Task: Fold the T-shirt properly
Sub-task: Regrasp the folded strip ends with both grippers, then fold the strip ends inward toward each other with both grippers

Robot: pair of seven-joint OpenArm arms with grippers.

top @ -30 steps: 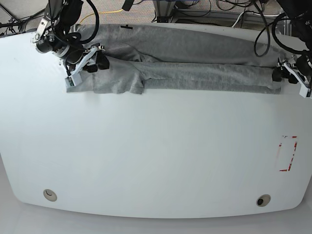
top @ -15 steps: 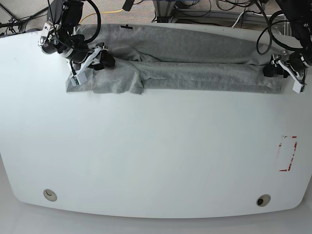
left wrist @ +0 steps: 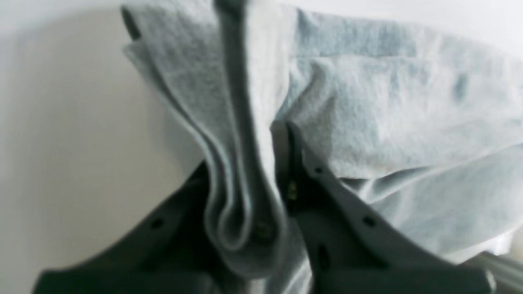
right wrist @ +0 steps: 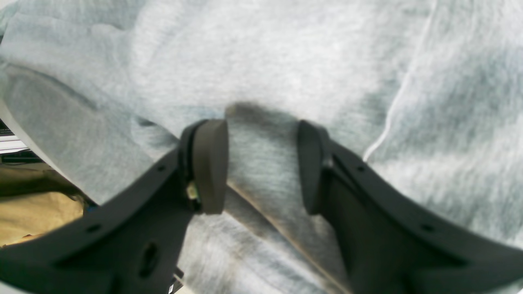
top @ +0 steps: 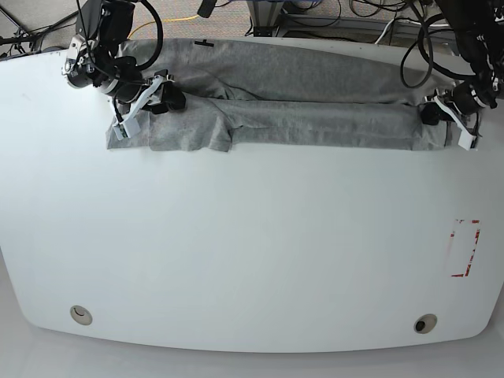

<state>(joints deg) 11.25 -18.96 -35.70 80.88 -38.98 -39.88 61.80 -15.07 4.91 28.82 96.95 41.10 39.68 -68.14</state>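
The grey T-shirt (top: 315, 118) lies along the far side of the white table (top: 252, 252), its near long edge folded over itself. At its right end, my left gripper (top: 433, 116) is shut on a bunched fold of the T-shirt (left wrist: 388, 102). In the left wrist view that fold runs between the dark fingers (left wrist: 327, 196) of the left gripper (left wrist: 249, 171). At the sleeve end, my right gripper (top: 161, 98) sits on the cloth. In its wrist view the right gripper (right wrist: 261, 163) has a raised ridge of T-shirt (right wrist: 286, 53) filling the gap between its pads (right wrist: 210, 163).
A red-edged rectangle (top: 465, 248) is marked on the table near the right edge. Two round holes (top: 80, 315) (top: 425, 324) sit near the front edge. Cables (top: 370, 12) and equipment lie beyond the far edge.
My left gripper has moved in leftward over the shirt's right end and closed on it, bunching that end. The right gripper shifted slightly rightward at first, then stayed.
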